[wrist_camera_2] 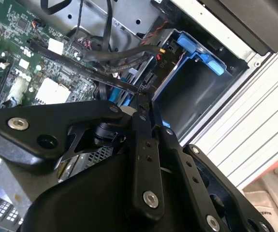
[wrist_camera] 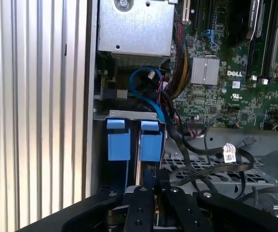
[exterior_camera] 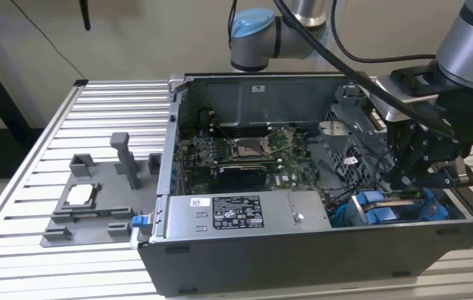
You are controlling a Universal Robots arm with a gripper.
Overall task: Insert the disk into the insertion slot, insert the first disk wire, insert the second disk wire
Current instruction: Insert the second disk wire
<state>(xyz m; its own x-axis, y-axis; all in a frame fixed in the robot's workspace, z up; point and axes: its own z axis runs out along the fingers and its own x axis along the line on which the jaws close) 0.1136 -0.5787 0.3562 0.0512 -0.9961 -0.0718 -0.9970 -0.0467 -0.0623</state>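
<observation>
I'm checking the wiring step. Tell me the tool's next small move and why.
Probably a slow, short descent toward the disk. The disk sits with its blue tabs in the insertion slot, the tool hovers right by it, and loose black wires crowd the space beside it, so a longer move could snag them.

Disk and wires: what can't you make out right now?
- Disk in the exterior view: most of its blue carrier shows, but whether it is seated cannot be told.
- Gripper in the first wrist view: its linkage hides what the fingertips hold.
- Wire ends: lost among the cables.
</observation>
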